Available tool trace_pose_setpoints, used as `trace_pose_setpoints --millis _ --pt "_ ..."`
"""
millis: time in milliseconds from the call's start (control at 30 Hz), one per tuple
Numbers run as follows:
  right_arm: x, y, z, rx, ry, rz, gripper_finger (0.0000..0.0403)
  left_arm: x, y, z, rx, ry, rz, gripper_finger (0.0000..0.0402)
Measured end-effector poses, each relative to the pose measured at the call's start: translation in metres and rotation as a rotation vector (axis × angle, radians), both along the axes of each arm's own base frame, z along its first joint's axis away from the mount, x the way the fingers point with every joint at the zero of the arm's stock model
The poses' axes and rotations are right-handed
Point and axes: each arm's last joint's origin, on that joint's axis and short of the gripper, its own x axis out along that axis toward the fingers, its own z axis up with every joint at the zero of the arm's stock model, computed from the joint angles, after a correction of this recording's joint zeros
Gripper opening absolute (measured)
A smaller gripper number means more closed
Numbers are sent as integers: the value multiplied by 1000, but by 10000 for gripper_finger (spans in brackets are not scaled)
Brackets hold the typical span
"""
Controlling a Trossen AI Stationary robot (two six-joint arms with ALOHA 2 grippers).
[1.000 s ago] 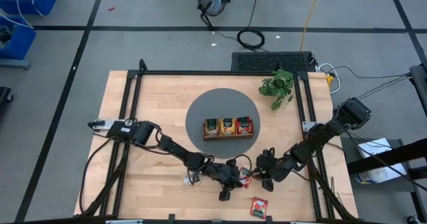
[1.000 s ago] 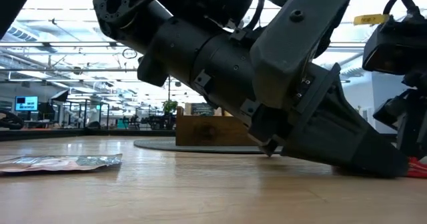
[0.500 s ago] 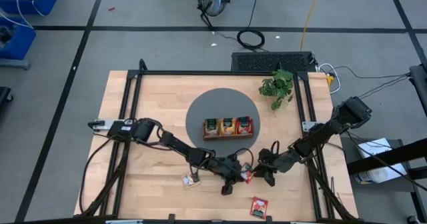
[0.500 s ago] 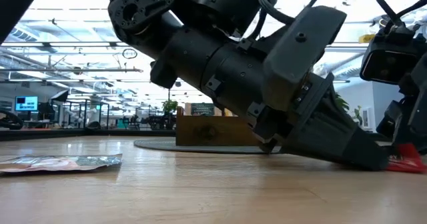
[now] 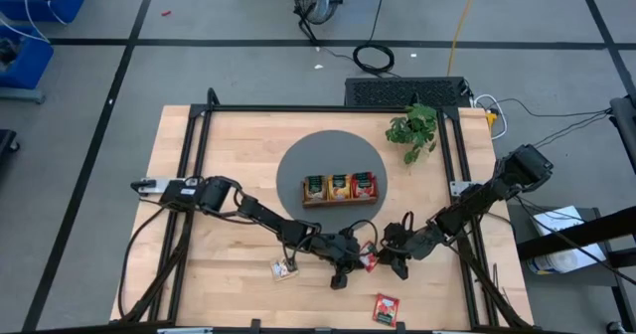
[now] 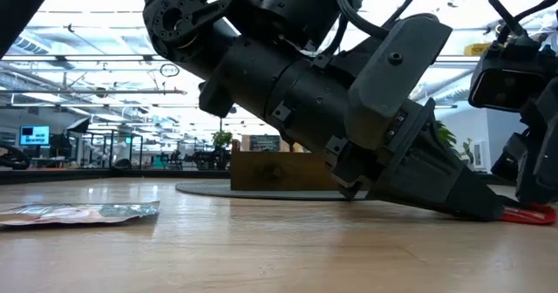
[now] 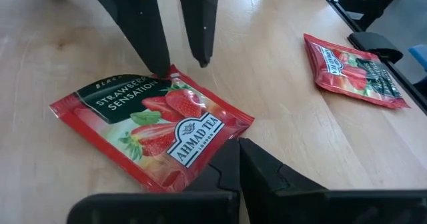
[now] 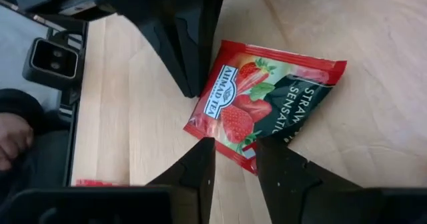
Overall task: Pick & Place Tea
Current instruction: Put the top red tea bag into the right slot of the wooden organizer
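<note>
A flat red foil strawberry tea sachet with a dark green label [image 7: 152,125] lies on the pale wooden counter [image 5: 229,155] directly between the two sets of jaws, which face each other across it near the counter's front edge. The left gripper [image 7: 233,156] has its jaws pressed together, tips at the sachet's near edge, apparently touching it, though the left wrist view does not settle whether any foil is caught. The right gripper [image 8: 233,156] holds its jaws spread, one tip at each side of the sachet's lower corner, resting at or just above the foil. Each wrist view shows the opposite arm's dark fingers coming down on the sachet's far side, a detail lost from above, where the sachet is only a red speck between the grippers. The left wrist view also shows a second red sachet [image 7: 352,70] lying well apart, which the high view places beyond the grippers toward the counter's front. The high view shows the brown wooden three-compartment tray [image 5: 341,202] on a round grey mat [image 5: 293,170] behind the jaws, holding sachets, and a pale sachet [image 5: 285,268] beside the left arm. The low view shows that pale sachet lying flat on the counter.
</note>
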Motion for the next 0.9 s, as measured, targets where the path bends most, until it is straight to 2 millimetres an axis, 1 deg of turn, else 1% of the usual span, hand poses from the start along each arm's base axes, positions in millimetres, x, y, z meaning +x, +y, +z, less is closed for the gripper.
trace_pose_setpoints --millis 100,200,300,400,533,633,767,900 --pt "0 -2 -1 -5 19 3 107 0 0 0 -3 1 -4 13" --pt "1 -5 -2 6 38 4 112 0 -1 0 -4 2 -8 4" --pt "2 -7 0 14 38 24 114 -1 -2 0 -4 2 -11 10" --pt "2 -11 7 16 37 40 114 -1 -2 0 -5 7 -13 16" --pt "-4 -18 18 -16 45 40 112 -1 -2 -1 -5 9 -15 5" --pt "-9 -23 22 -38 66 23 110 -1 -3 0 -3 7 -19 8" --pt "-11 -25 27 -47 52 23 110 -1 -3 0 5 -1 -26 17" --pt "-10 -25 36 -54 7 51 110 -1 -3 0 11 -5 -44 5"
